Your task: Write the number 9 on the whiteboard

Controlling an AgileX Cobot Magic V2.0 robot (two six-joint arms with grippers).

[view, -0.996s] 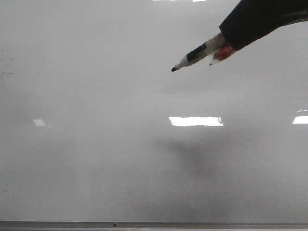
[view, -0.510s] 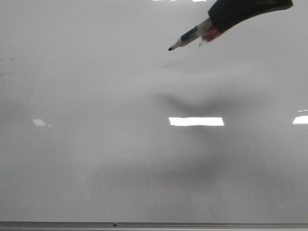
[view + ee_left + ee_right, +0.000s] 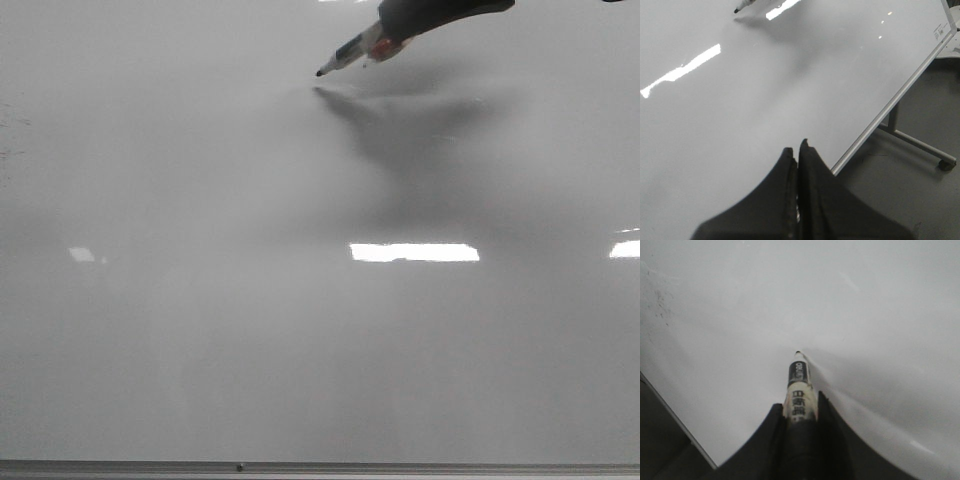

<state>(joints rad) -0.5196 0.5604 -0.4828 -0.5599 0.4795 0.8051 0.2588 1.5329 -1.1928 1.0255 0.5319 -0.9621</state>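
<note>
The whiteboard [image 3: 250,330] fills the front view, glossy pale grey with bright light reflections. No drawn number 9 shows on it. My right gripper [image 3: 385,40] comes in from the top right and is shut on a white and black marker [image 3: 345,55]. The marker's black tip points left and hangs just above its shadow on the board. In the right wrist view the marker [image 3: 799,390] sits between the jaws of my right gripper [image 3: 800,402], its tip close to the whiteboard [image 3: 865,305]. My left gripper [image 3: 796,150] is shut and empty over the whiteboard [image 3: 740,100], near its edge.
The board's thin metal frame edge [image 3: 320,467] runs along the bottom of the front view. In the left wrist view the frame edge [image 3: 890,105] borders a grey floor with a wheeled stand leg [image 3: 920,145]. Faint grey smudges [image 3: 660,302] mark the board.
My right gripper has carried the marker up and to the left across the board. Its shadow has drawn close under the tip. No line has appeared.
</note>
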